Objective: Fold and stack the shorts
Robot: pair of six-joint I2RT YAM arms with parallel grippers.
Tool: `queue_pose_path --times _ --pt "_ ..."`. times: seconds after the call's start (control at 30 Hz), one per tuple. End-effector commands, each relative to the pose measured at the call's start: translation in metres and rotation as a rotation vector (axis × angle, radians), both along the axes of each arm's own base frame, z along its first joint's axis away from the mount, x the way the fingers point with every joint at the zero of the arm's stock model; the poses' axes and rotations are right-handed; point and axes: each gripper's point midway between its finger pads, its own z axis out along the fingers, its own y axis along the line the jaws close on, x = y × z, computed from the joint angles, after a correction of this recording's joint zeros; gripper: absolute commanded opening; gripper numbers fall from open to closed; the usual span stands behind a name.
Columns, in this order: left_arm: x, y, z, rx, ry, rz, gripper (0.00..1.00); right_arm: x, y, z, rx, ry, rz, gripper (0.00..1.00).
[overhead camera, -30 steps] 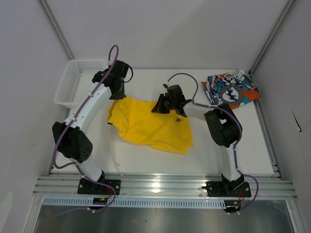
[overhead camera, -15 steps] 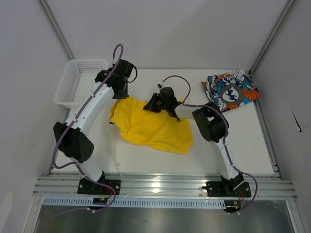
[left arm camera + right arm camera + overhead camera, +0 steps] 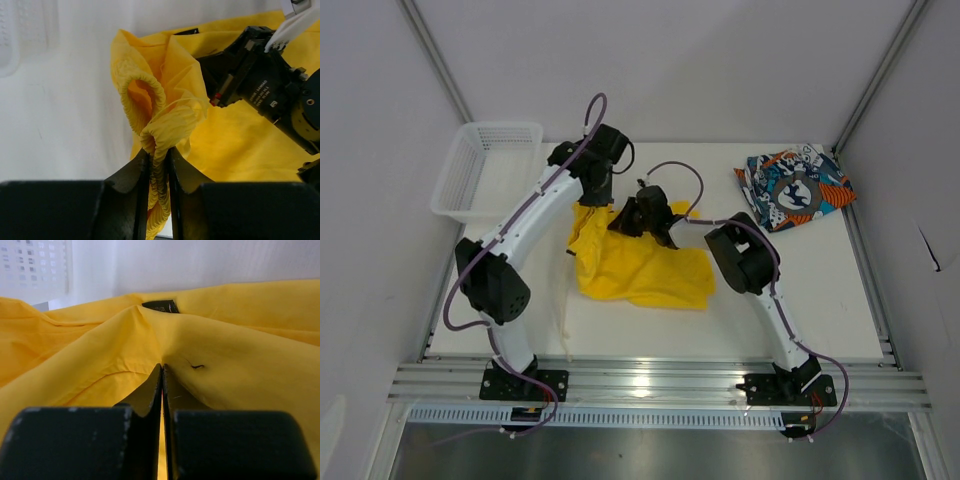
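The yellow shorts (image 3: 640,268) lie bunched in the middle of the table. My left gripper (image 3: 588,205) is shut on their gathered elastic waistband (image 3: 159,145) and holds it lifted. My right gripper (image 3: 625,220) is shut on a thin fold of the yellow cloth (image 3: 162,367), close beside the left one. In the left wrist view the right gripper (image 3: 265,85) sits just right of the held waistband. A white drawstring (image 3: 563,315) trails toward the front edge. The printed shorts (image 3: 795,186) lie folded at the back right.
A white mesh basket (image 3: 485,170) stands at the back left corner. Grey walls close in the table on three sides. A metal rail (image 3: 660,385) runs along the front edge by the arm bases.
My left gripper has moved right with the yellow cloth. The shorts' left side has been pulled in toward the middle, so the garment is narrower and more bunched.
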Motion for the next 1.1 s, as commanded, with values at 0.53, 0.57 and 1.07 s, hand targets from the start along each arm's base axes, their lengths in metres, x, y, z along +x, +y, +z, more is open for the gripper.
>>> queue_pose_path --times 0.53,0.57,1.07 --pt "0.009 -0.036 0.042 -0.193 -0.052 0.012 0.20 -0.007 -0.037 0.104 0.117 -0.179 -0.075 0.06" --pt "0.008 -0.035 0.042 -0.189 -0.052 0.011 0.20 -0.008 -0.046 0.102 0.108 -0.170 -0.082 0.09" --pt "0.005 -0.023 0.044 -0.142 -0.071 0.010 0.21 -0.070 -0.187 0.086 -0.202 -0.075 -0.117 0.19"
